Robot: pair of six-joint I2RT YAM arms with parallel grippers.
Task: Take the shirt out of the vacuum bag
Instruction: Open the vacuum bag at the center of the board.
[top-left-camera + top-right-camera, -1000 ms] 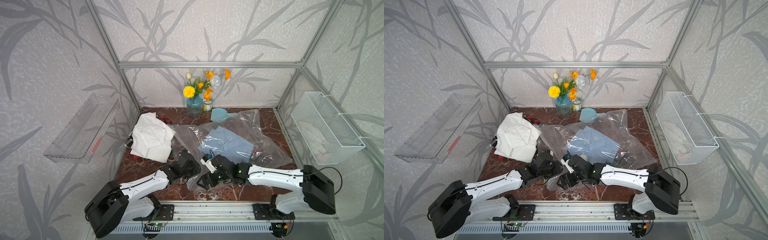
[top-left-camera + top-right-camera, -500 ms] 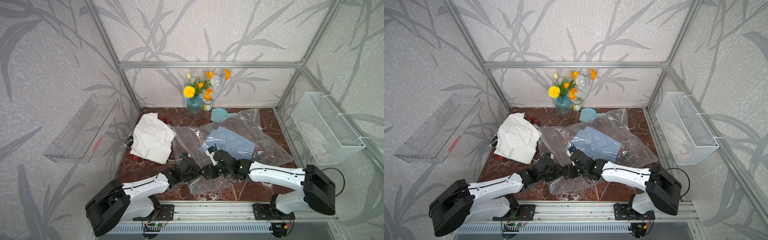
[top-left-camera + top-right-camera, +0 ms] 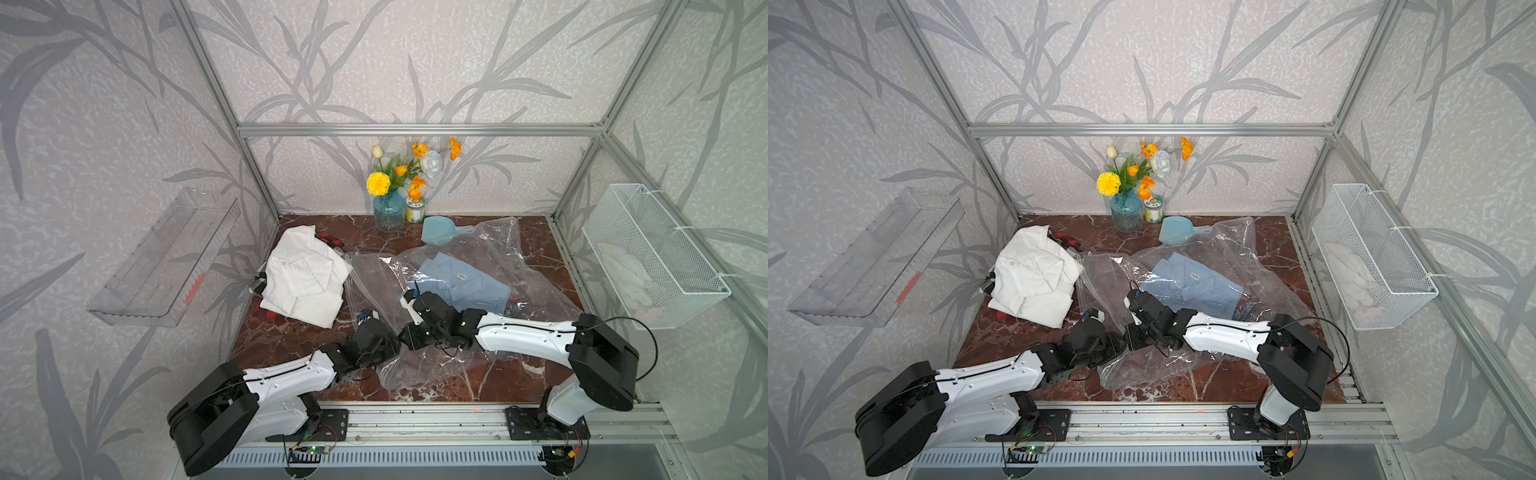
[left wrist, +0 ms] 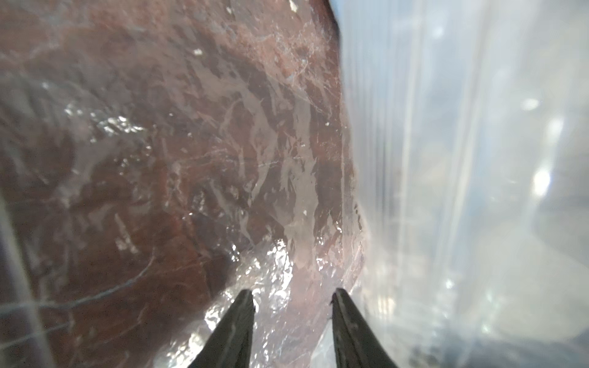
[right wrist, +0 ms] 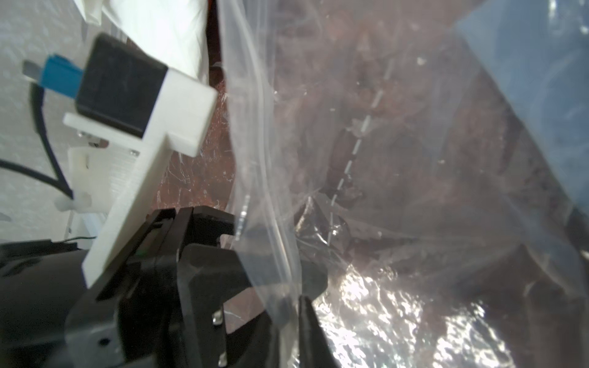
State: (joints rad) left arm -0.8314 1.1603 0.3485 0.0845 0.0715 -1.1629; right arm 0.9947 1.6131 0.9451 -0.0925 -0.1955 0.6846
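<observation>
Clear vacuum bag (image 3: 498,245); light-blue shirt (image 3: 465,282); white shirt (image 3: 303,278); red-brown marbled table (image 3: 291,332)

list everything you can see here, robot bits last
vacuum bag: one, clear, mid table
blue shirt: one, light blue, inside the bag
white shirt: one, white, left of the bag
vase of flowers: one, blue glass, back edge
tin: one, pale, beside the vase
scoop: one, light blue, behind the bag
shelf: one, clear, left wall
wire basket: one, white, right wall
table: one, red-brown marble
left claw: one, black, open, at the bag's near end
right claw: one, black, shut on the bag's edge
</observation>
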